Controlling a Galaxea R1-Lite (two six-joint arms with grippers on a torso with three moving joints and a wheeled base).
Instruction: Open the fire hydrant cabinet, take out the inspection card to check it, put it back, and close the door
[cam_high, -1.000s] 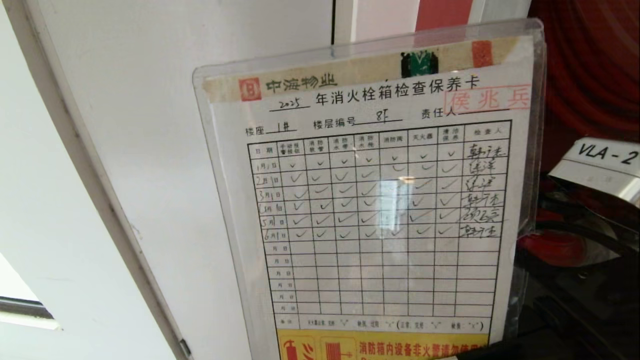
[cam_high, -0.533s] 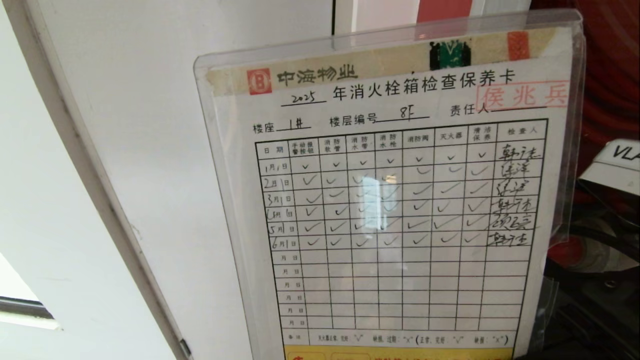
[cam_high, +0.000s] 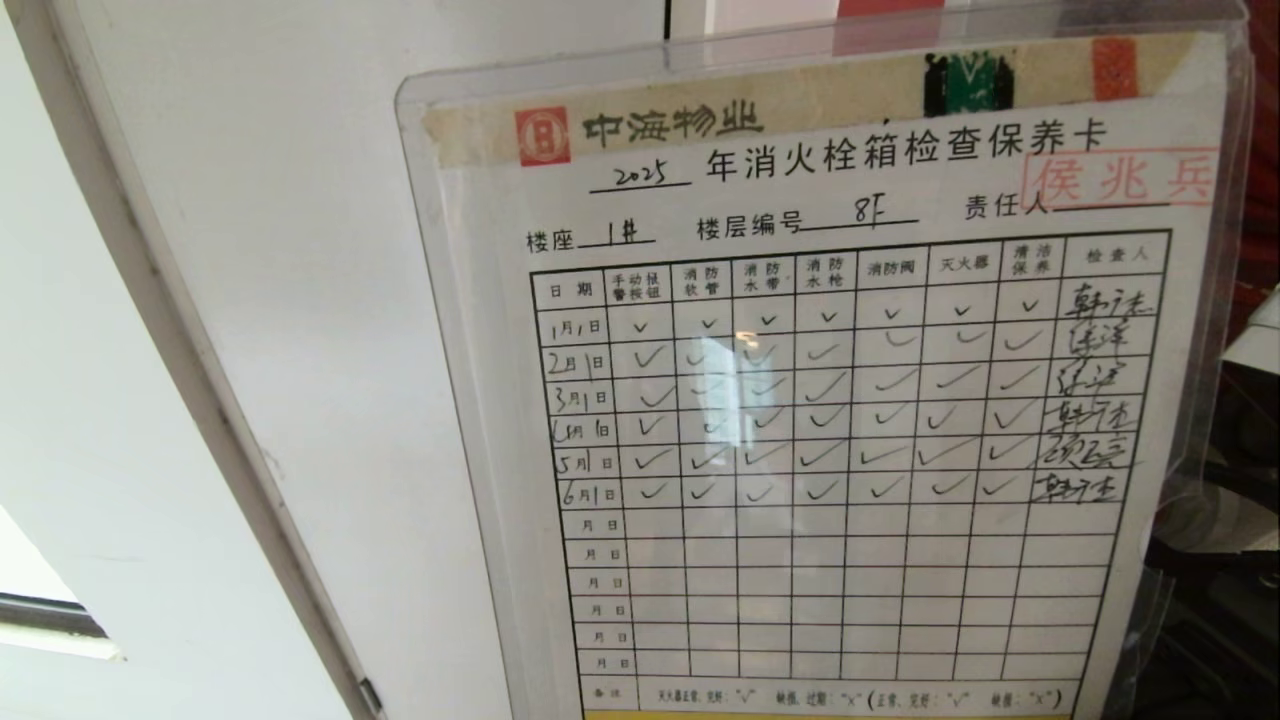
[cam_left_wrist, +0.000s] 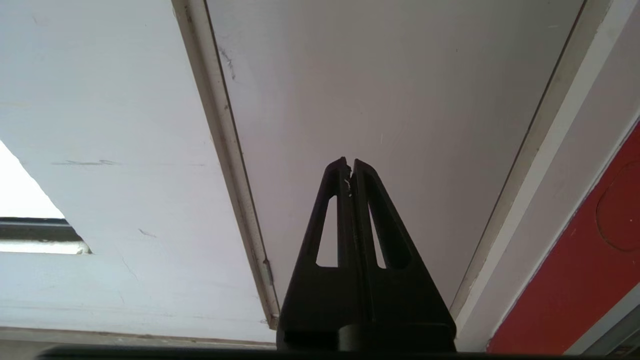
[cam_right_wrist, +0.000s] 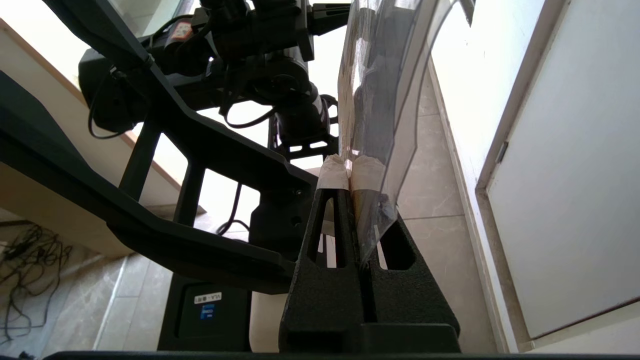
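A: Status of the right gripper (cam_right_wrist: 350, 172)?

B: Clamped on the lower edge of the inspection card (cam_high: 840, 400), a white gridded sheet in a clear plastic sleeve, standing upright above the fingertips before the head camera.

A: Procedure?

B: Hold firm, card level and facing the lens. The left gripper (cam_left_wrist: 349, 167) is pressed together, idle.

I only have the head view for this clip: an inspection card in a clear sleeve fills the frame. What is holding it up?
Observer: The right gripper, shut on the inspection card, pinching the sleeve's bottom edge between taped fingertips.
Operator: Is the sleeve flat?
Observer: No; seen edge-on from the right wrist, it bows and curves away above the grip.
Operator: Where is the left gripper?
Observer: The left gripper is shut and empty, pointing at a plain white panel.
Operator: Anything red near it?
Observer: Yes, a red surface lies beside that panel's frame.
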